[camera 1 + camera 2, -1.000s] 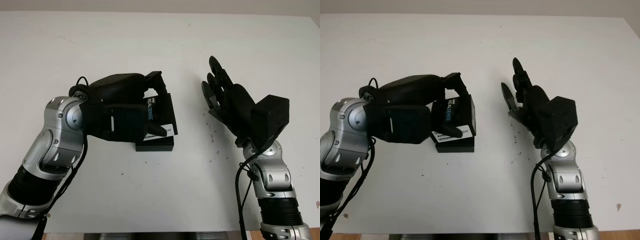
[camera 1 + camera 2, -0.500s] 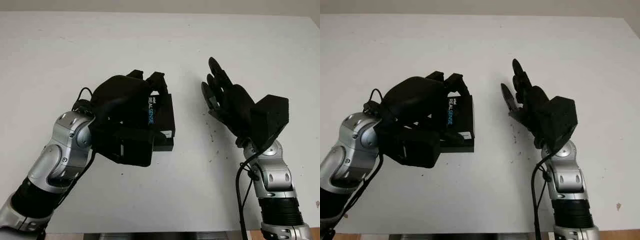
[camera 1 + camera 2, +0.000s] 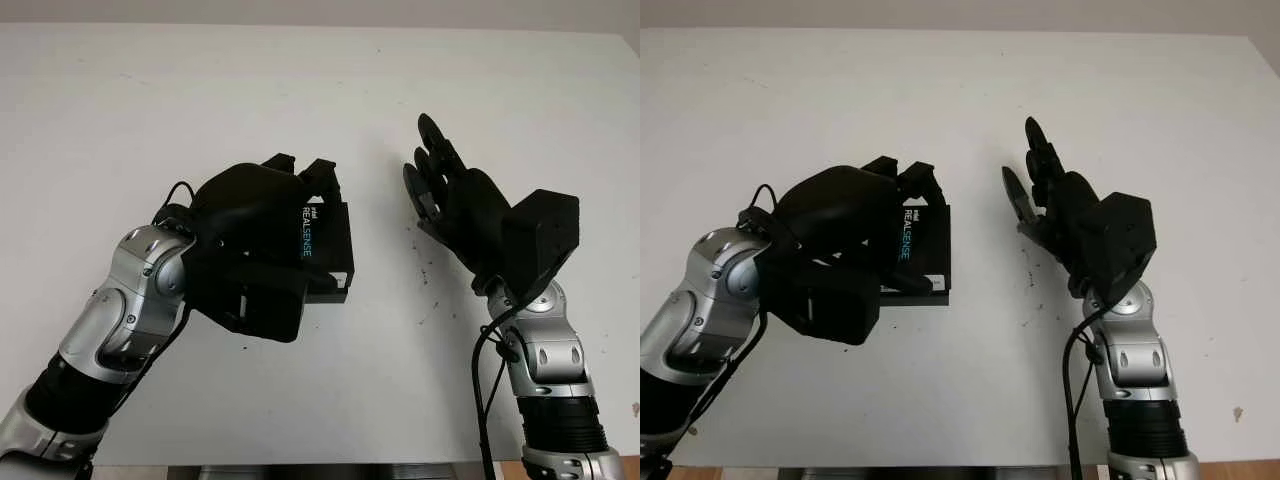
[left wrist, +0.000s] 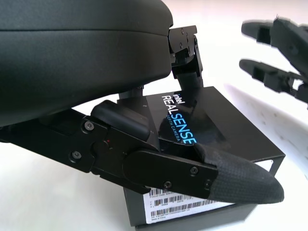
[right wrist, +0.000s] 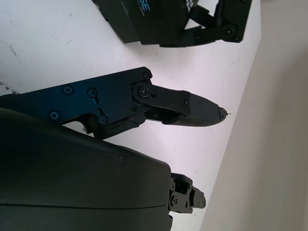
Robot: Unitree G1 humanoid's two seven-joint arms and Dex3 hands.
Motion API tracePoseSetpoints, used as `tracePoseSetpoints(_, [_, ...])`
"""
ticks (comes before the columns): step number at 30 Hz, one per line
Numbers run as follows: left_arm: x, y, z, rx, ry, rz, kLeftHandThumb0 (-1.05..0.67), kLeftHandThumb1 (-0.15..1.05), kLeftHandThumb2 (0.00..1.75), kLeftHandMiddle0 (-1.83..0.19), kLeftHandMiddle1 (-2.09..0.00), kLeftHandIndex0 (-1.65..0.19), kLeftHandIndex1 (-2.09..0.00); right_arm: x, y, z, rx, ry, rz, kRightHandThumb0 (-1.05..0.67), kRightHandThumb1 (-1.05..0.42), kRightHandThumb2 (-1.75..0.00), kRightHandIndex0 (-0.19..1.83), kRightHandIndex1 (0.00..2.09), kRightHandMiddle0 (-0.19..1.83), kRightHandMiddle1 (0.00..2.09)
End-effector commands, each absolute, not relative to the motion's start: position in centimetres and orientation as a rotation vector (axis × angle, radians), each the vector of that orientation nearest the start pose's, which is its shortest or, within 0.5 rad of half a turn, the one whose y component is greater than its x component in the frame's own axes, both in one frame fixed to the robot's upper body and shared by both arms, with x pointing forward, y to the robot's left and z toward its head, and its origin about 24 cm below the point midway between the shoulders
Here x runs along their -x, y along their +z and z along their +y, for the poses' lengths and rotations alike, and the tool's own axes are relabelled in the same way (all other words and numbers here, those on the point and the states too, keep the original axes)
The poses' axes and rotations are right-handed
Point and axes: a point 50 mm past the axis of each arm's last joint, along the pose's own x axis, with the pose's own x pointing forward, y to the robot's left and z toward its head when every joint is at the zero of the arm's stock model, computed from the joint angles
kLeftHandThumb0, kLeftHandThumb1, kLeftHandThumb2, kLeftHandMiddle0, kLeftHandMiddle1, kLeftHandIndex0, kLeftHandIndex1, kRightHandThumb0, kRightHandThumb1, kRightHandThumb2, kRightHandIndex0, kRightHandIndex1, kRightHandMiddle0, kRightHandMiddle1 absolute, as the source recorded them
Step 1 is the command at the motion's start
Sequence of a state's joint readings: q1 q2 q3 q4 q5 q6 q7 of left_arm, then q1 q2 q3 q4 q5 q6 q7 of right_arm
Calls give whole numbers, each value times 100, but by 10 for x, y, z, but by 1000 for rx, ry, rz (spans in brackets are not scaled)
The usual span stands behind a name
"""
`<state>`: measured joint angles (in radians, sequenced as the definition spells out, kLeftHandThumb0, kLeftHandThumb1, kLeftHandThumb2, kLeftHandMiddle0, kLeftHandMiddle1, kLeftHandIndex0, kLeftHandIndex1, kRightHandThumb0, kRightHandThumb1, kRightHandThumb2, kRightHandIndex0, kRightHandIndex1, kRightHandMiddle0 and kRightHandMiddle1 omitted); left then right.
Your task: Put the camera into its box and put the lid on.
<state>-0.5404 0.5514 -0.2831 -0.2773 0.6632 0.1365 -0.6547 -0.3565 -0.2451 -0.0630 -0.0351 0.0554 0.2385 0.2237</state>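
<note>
Clearly, left hand [image 3: 262, 232] grips black box [image 3: 327, 238] lettered "REALSENSE".

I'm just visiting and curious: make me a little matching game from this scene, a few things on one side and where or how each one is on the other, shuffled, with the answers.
Things:
1. left hand
2. right hand
3. black box
4. table

States:
A. white, underneath everything
B. open, raised beside the box, apart from it
C. printed with REALSENSE, lid sitting on its base
D. closed around the box's lid

Pairs: 1-D, 2-B, 3-C, 4-A
</note>
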Motion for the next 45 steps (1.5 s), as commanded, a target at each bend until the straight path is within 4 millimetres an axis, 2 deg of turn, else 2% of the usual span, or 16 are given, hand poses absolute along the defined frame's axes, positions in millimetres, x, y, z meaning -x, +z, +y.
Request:
tracePoseSetpoints(1, [-295,203,119,-1370,-584,-315,-22,105,23,-13,-209,-6,-147,-310,133,-174,188,207,-140,-64,-105,-55,-11,5,-9,5])
tracePoseSetpoints(9, [-294,215,121,-1361,-545,-305,-25,105,24,-8,-209,-5,-151,-311,131,-175,193,205,-141,-65,-105,-54,-11,6,-8,6])
tracePoseSetpoints(15, [-290,220,122,-1376,-533,-318,-24,105,23,-8,-198,-7,-141,-311,131,-175,194,207,-139,-65,-105,-54,-10,6,-8,6])
tracePoseSetpoints(20, [-289,214,120,-1388,-518,-325,-24,105,25,-3,-208,-5,-150,-311,131,-175,190,212,-137,-65,-105,-54,-11,5,-8,6])
tracePoseSetpoints(23, [-289,210,120,-1388,-520,-352,-23,105,25,-9,-209,-5,-157,-311,132,-176,192,215,-140,-65,-105,-55,-11,5,-8,5])
tracePoseSetpoints(27, [-289,204,119,-1402,-535,-364,-21,105,27,-6,-209,-4,-147,-310,133,-176,192,214,-143,-65,-105,-54,-11,5,-8,5])
tracePoseSetpoints(38, [-288,197,117,-1410,-559,-357,-20,105,25,-7,-205,-7,-141,-310,134,-175,195,212,-142,-64,-105,-54,-11,5,-9,5])
tracePoseSetpoints(45, [-289,189,116,-1420,-562,-372,-21,105,22,-9,-209,-5,-157,-311,134,-177,193,213,-141,-64,-105,-54,-11,5,-8,5])
